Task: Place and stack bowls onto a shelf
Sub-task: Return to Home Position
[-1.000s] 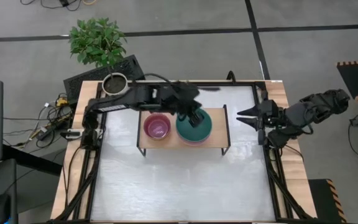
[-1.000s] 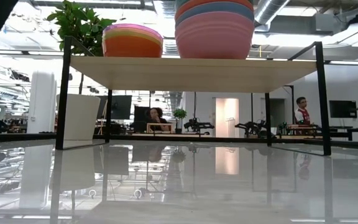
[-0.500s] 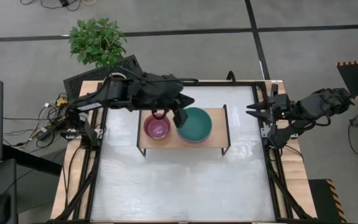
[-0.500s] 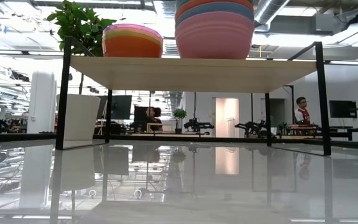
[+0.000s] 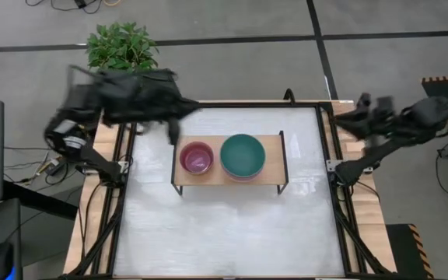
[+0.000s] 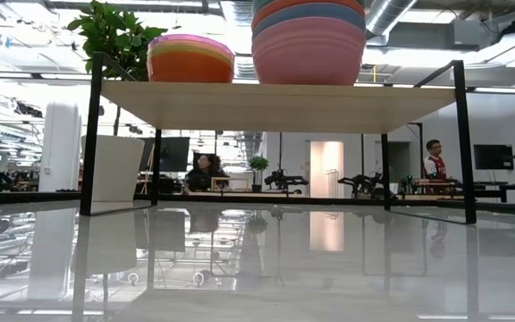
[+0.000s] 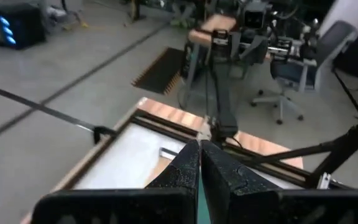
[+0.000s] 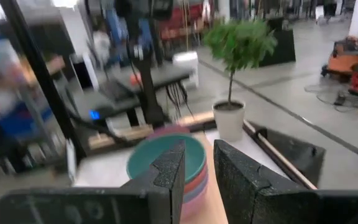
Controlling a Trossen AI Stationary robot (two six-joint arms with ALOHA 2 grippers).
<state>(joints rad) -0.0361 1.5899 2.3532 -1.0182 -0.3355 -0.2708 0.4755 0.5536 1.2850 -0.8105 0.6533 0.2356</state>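
Left gripper (image 7: 198,144): fingers pressed together with nothing between them; raised over the far-left part of the table, apart from the bowls.
Right gripper (image 8: 199,146): fingers parted by a narrow gap and empty; held off the table's right edge near the far corner, facing the shelf.
Left arm (image 5: 123,93): stretched over the far-left table corner, beside the plant's leaves.
Right arm (image 5: 399,120): outside the right rail, well apart from the shelf.
Large stack (image 6: 308,40): on the shelf's right half as seen from above; wide pink bowl at the bottom, blue and orange rims above it, teal bowl (image 5: 243,155) on top.
Small stack (image 6: 190,58): on the left half, just beside the large one; orange at the bottom, yellow and pink rims above, purple bowl (image 5: 197,158) on top.
Shelf (image 5: 208,177): light board on thin black legs, set across the far-middle of the table, both stacks upright on it.
Table (image 5: 224,233): glossy white top with a wood edge and black rails down both sides.
Plant (image 5: 121,48): leafy, in a white pot (image 8: 230,121), at the far-left corner.
Room: seated person (image 6: 206,165) and standing person (image 6: 433,154), far behind the shelf in the low view.
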